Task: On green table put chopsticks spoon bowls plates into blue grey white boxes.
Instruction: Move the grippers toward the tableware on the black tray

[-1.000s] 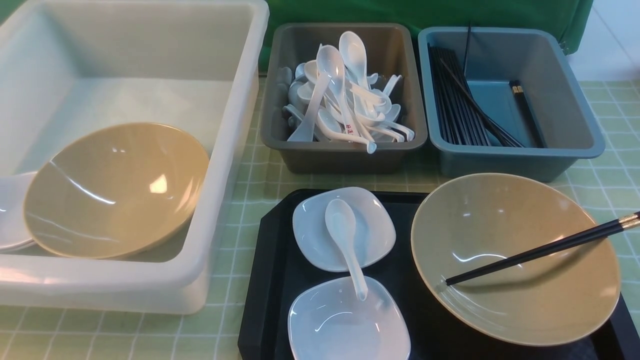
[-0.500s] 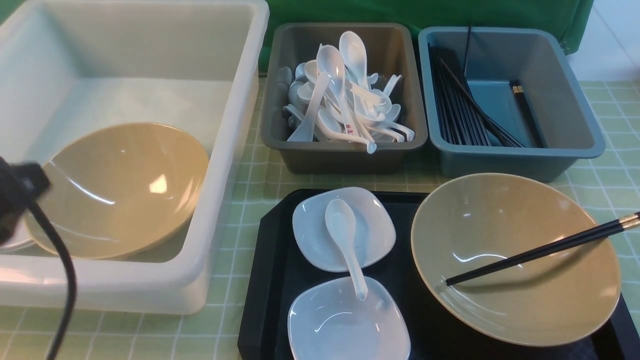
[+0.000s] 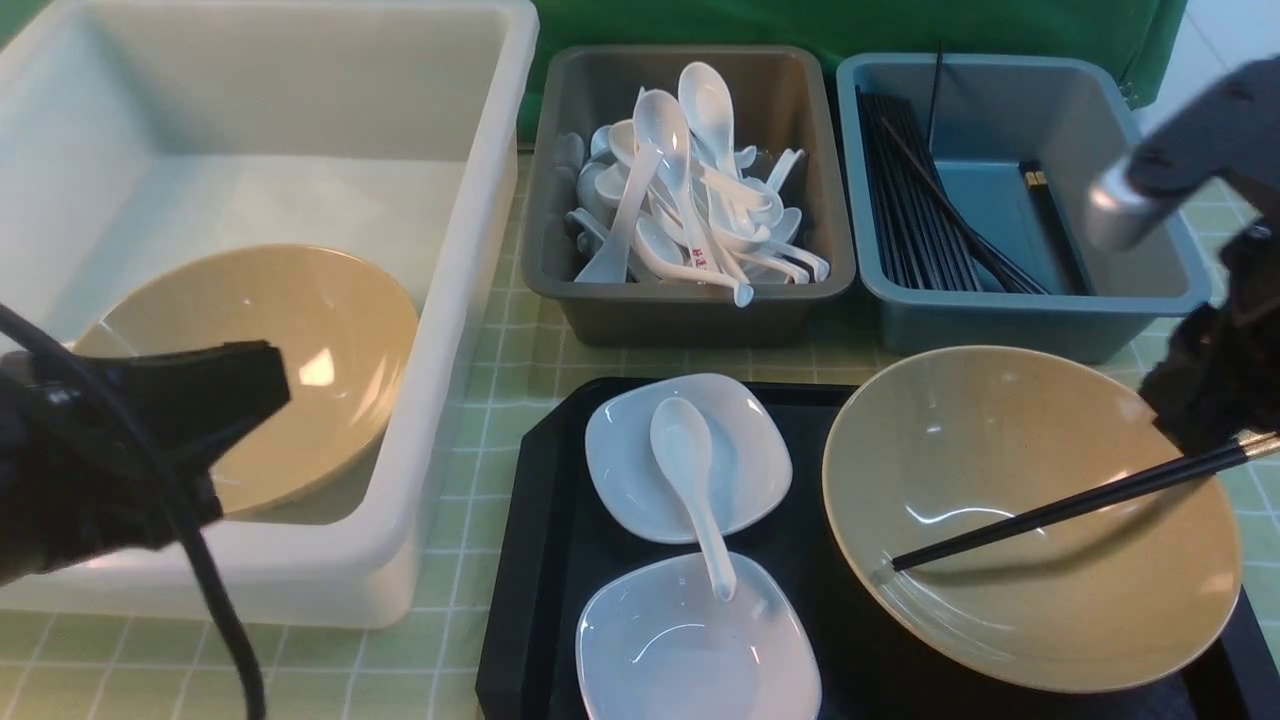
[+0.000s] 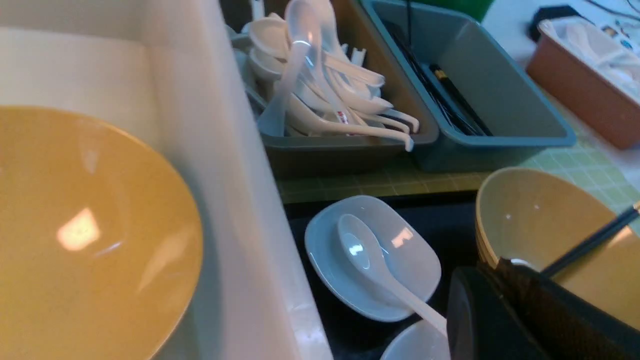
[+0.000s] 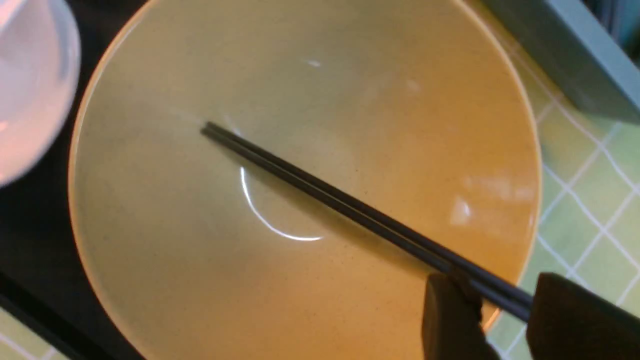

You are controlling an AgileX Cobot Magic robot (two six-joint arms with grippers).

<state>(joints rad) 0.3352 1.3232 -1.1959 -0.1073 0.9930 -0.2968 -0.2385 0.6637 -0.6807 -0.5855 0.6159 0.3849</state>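
At 4 o'clock in the front view, on the black tray [image 3: 540,520], the tan bowl [image 3: 1000,440] holds a pair of black chopsticks [image 3: 1080,500]. Their tips rest down in the well and their gold-banded ends reach out past the rim toward 3 o'clock. The right gripper [image 5: 500,305] has its jaws apart, still above the pair close to the rim, and nothing is clamped yet. The left gripper [image 3: 250,385] hangs at 9 o'clock over the front of the white box [image 3: 440,330], above a second bowl [image 3: 330,320]; it is closed and empty. The blue box [image 3: 1040,305] sits at 1 o'clock and already holds chopsticks laid lengthwise. The grey box [image 3: 690,320] at 12 o'clock holds spoons. One spoon [image 3: 690,470] bridges two white plates [image 3: 745,455] at 6 o'clock on the tray. Judgement: the chopsticks are light, stiff and thin, with a smooth finish that is likely slippery. As two loose sticks, they may scissor or roll apart under a squeeze. The best hold looks to be across both sticks at the thicker upper part, where they lie side by side. The glossy bowl lets the tips slide, so the jaws should close squarely. Because the chopsticks are long, they should be turned to match the blue box's long side before being released.
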